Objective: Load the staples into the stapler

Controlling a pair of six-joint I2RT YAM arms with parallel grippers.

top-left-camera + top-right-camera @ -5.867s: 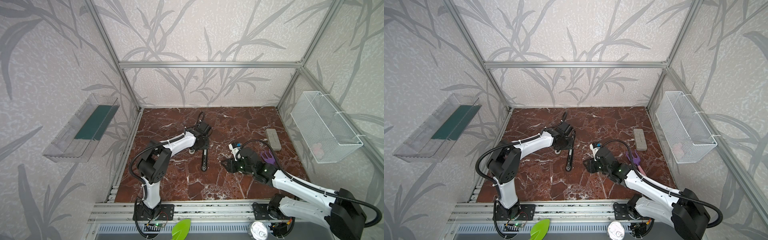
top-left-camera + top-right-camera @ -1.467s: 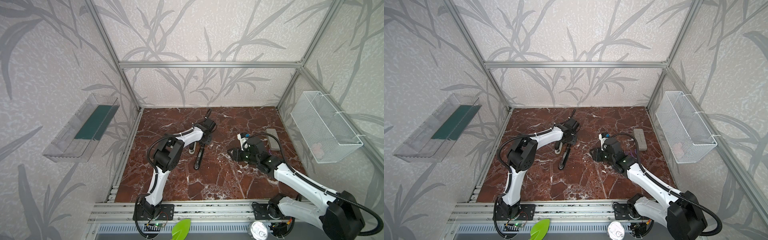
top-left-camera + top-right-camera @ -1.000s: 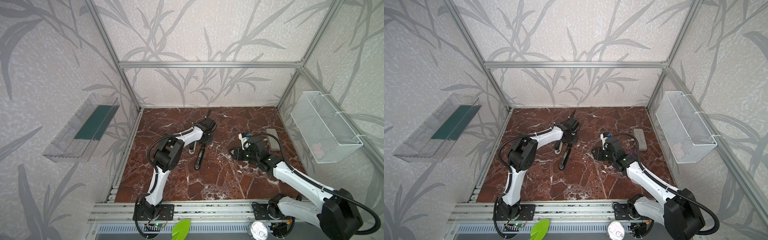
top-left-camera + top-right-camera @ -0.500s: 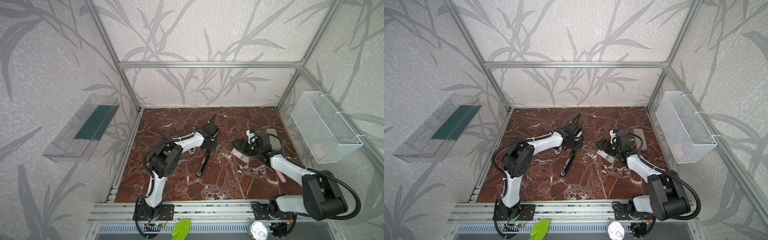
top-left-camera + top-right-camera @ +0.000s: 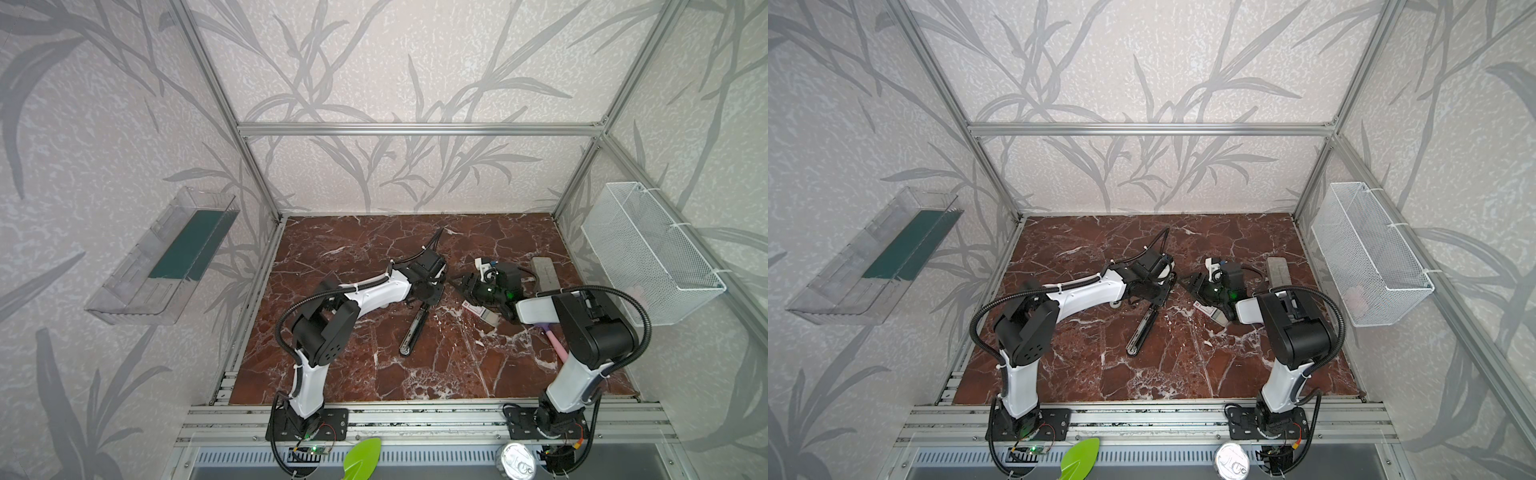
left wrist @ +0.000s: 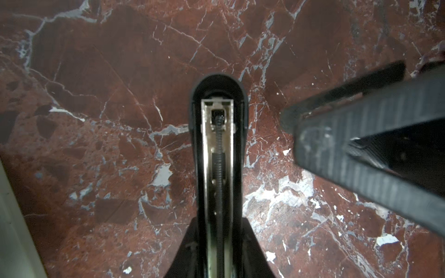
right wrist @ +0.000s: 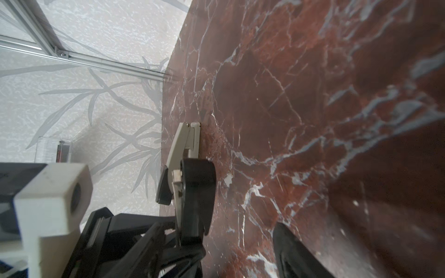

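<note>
On the left wall hangs a clear plastic tray [image 5: 137, 286] with a dark green insert. On the red-brown marble table [image 5: 353, 249], left of the middle, the left gripper [image 5: 428, 296] is pinched on the far end of the black stapler [image 5: 413, 330], which lies along the table with its free end toward the front edge. The left wrist view shows its metal magazine channel [image 6: 218, 154] facing up, a coil spring running along it and the gripper's fingers [image 6: 251, 252] pressed to either side. Just to the right, the right gripper [image 5: 460, 284] hovers with its jaws spread and nothing between them, its tips aimed at the left gripper and near it. The box of staples [image 5: 478, 312], white with red print and a grey inner part showing at its right end, lies on the table just in front of that gripper, apart from the stapler. Farther right lie a grey block [image 5: 544, 270] near the back and a pink-and-purple stick [image 5: 556, 347] partly under the right arm. A white wire basket [image 5: 648, 257] hangs on the right wall.
</note>
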